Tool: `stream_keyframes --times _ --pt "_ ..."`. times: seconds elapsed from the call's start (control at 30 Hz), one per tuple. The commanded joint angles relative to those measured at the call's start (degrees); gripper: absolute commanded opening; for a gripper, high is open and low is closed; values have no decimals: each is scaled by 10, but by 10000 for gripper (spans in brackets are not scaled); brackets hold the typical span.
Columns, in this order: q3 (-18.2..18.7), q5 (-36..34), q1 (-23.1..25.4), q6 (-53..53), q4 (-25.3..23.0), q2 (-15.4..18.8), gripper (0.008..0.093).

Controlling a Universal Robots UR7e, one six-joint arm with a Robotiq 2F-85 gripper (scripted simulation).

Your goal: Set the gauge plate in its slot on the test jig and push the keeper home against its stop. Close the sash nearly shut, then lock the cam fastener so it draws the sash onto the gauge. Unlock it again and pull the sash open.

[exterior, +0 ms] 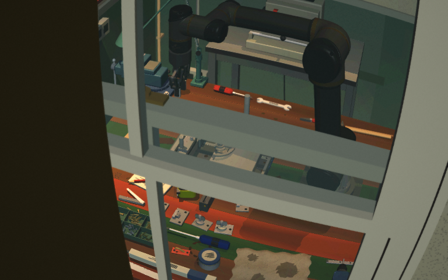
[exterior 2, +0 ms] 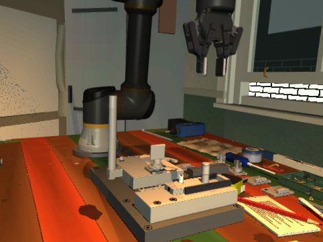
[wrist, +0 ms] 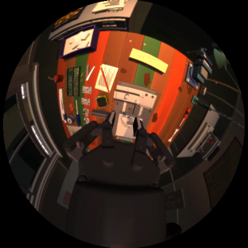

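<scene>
My gripper (exterior 2: pixel 210 67) hangs high above the bench, well over the test jig (exterior 2: pixel 167 192), and it is open and holds nothing. In the wrist camera the gripper (wrist: pixel 123 124) points straight down at the jig (wrist: pixel 131 111). The jig is a grey base plate with light blocks on it, a tall post (exterior 2: pixel 112 135) at its far left corner, a cam fastener (exterior 2: pixel 157 157) with an upright tab on the sash block, and a dark bar (exterior 2: pixel 207 184) with a short peg along the right side. I cannot make out the gauge plate.
The window frame (exterior: pixel 251 138) crosses the side camera and hides most of the jig. A notepad with a red pencil (exterior 2: pixel 278 214) lies right of the jig, with a blue screwdriver (exterior 2: pixel 234 157), a tape roll (exterior 2: pixel 252 154) and a parts tray (exterior 2: pixel 301 181) beyond.
</scene>
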Motion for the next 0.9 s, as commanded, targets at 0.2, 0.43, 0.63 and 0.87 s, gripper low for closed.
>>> stream_keyframes --times 0.2,0.43,0.63,0.87 --pt "-1 0 0 0 0 -1 480" --pt "11 0 -9 -9 -2 -10 480" --pt "51 0 -46 -46 -7 -45 480" --pt "123 -1 -135 -134 -12 -111 480"
